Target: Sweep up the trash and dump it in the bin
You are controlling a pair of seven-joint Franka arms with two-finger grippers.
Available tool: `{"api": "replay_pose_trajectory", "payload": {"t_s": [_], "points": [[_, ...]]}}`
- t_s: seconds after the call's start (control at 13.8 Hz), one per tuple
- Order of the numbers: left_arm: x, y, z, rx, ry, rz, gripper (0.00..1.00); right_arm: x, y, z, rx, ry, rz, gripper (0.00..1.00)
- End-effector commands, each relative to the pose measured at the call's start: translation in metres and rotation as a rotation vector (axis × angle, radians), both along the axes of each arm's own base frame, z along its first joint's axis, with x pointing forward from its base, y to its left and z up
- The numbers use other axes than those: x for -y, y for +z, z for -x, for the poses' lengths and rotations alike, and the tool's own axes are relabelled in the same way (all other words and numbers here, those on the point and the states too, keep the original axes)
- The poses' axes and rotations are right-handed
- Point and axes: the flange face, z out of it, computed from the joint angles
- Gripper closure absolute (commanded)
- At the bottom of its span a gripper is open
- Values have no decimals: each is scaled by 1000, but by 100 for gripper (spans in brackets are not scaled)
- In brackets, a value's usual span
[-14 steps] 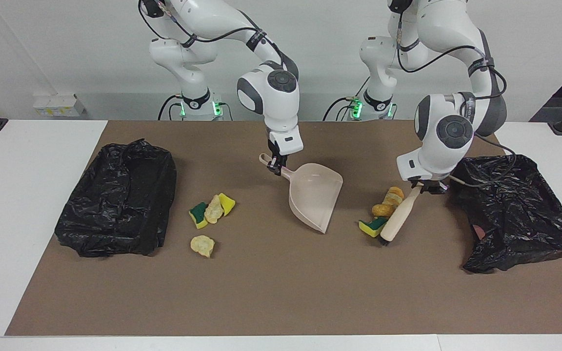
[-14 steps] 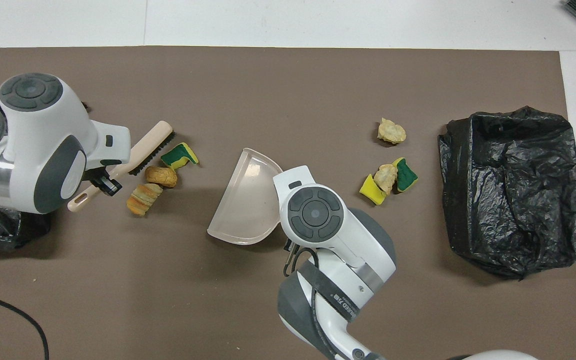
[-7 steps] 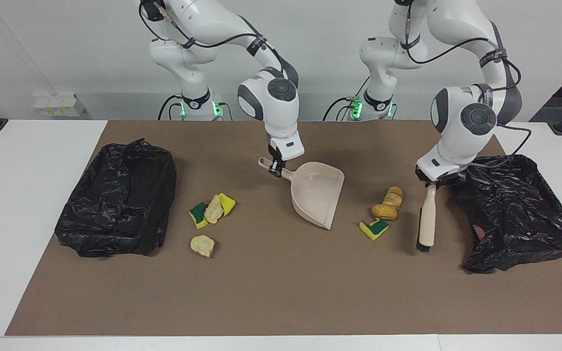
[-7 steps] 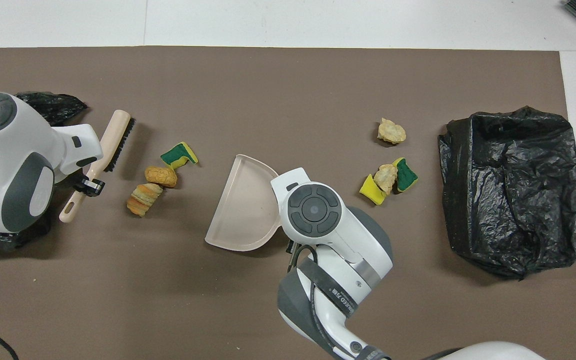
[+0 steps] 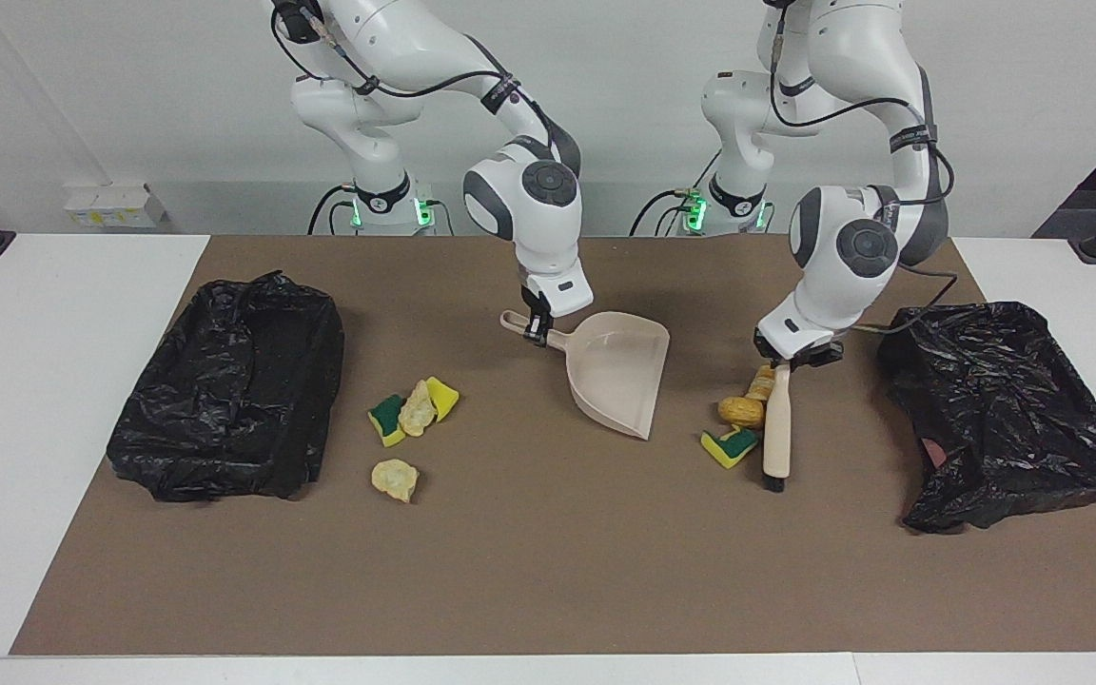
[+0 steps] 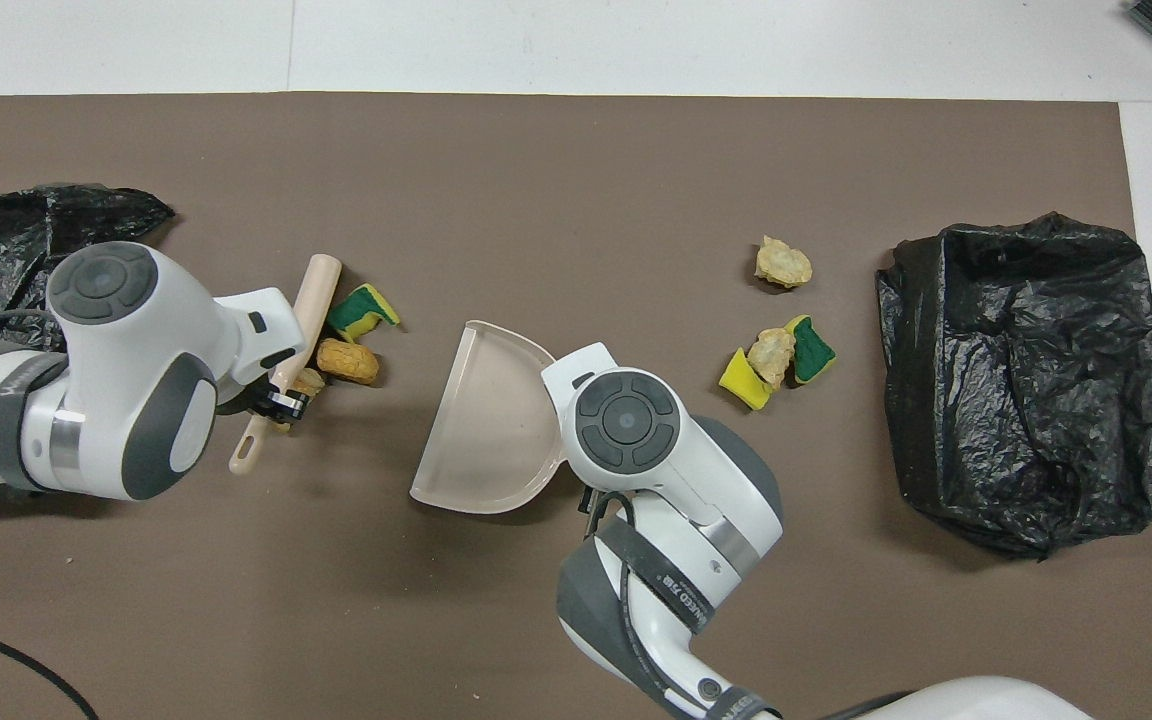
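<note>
Left pincer [image 5: 784,369] perhaps hides one bread lump [image 5: 759,384].

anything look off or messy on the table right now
Trash is scattered on the mat in two clusters: sponge bits and a bread lump beside the brush held by the left gripper, more near the right arm's end. The bag at the left arm's end lies crumpled.
</note>
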Motion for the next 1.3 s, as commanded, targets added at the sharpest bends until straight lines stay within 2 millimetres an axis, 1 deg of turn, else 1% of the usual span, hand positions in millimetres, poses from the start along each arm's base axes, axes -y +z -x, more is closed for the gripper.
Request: {"api": "replay_pose_trajectory", "payload": {"t_s": [0.0,0.14,0.29,0.36,0.43,0.51,0.58,0.72,0.79,0.87,0.94,1.08,1.16,1.23], "points": [[49,1,41,-49,-80,27,100,3,-8,2,-18,35,-1,100],[76,6,65,-146,-111,44,100,4,-9,2,-23,34,4,100],[107,16,82,-186,-121,94,100,4,-9,2,-23,32,4,100],[114,32,85,-181,-112,119,100,4,-9,2,-23,32,4,100],[114,47,87,-177,-103,129,100,5,-9,2,-23,31,4,100],[109,61,86,-181,-98,130,100,4,-8,2,-23,32,4,100],[102,69,87,-194,-87,126,100,5,-8,1,-22,31,3,100],[67,85,84,-202,-7,122,100,5,-8,1,-22,34,3,100],[49,89,83,-217,58,100,100,5,-8,0,-12,60,8,100],[35,88,80,-207,132,59,100,4,-8,-1,11,116,15,100],[19,86,76,-180,184,-10,100,4,-8,-2,20,122,14,100],[-7,85,67,-145,303,-49,100,0,-7,0,27,106,10,100],[-24,77,61,-116,387,-45,100,0,-13,1,17,103,11,100],[-31,65,60,-90,467,-47,100,-1,-16,0,17,104,7,100]]}}
